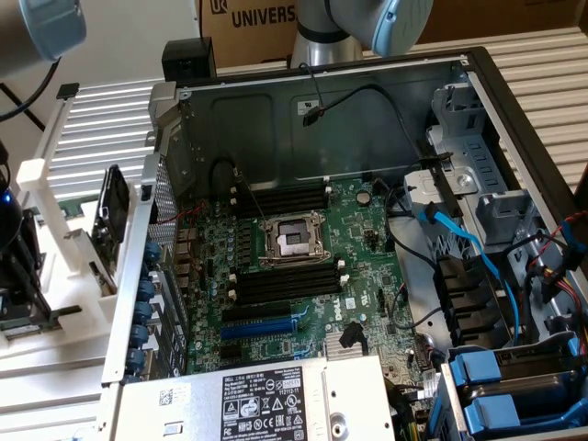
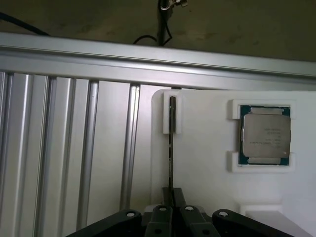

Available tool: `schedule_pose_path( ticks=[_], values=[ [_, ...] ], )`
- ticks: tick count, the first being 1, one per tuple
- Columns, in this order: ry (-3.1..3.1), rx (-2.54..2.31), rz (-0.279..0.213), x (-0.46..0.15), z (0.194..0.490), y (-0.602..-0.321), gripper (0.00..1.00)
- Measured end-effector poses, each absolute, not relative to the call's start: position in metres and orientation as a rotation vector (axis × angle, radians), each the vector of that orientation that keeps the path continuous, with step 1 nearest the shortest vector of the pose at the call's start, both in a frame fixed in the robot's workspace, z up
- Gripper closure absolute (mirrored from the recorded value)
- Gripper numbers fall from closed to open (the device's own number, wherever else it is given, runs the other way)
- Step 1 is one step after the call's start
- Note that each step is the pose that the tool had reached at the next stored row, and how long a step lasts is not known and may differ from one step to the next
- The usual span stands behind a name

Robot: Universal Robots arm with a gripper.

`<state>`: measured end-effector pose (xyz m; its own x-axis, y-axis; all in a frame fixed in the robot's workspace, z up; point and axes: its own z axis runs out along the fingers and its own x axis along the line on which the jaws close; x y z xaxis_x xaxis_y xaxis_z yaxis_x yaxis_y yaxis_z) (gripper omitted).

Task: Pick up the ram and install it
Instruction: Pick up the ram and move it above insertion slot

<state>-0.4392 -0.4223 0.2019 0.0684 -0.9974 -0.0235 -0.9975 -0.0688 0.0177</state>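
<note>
1. The gripper [image 2: 170, 196] is clenched on the ram [image 2: 171, 148] — its fingers pinch the thin board from both faces, near the middle of its length.
2. The ram stands on its long edge along the white tray's [image 2: 207, 192] edge that borders the slatted aluminium table [image 2: 64, 148]. Its far end sits in a white slotted bracket [image 2: 165, 113], which probably keeps it upright so fingers can straddle it.
3. The tray also holds a processor chip [image 2: 265, 136], lying flat in a notched white nest [image 2: 234, 163], apart from the ram.
4. The open computer case [image 1: 367, 101] holds the motherboard [image 1: 367, 266]. Its black memory slots [image 1: 280, 197] beside the processor socket [image 1: 294, 241] look empty — nothing installed yet.
</note>
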Motion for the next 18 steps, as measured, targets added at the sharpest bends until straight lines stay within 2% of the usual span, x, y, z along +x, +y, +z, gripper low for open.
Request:
schedule_pose_path(
  ticks=[10, 18],
  values=[
    [2.14, -2.293, 0.048, -0.441, 0.212, -0.424, 0.88],
    [2.14, -2.293, 0.048, -0.443, 0.233, -0.425, 0.88]
  ],
)
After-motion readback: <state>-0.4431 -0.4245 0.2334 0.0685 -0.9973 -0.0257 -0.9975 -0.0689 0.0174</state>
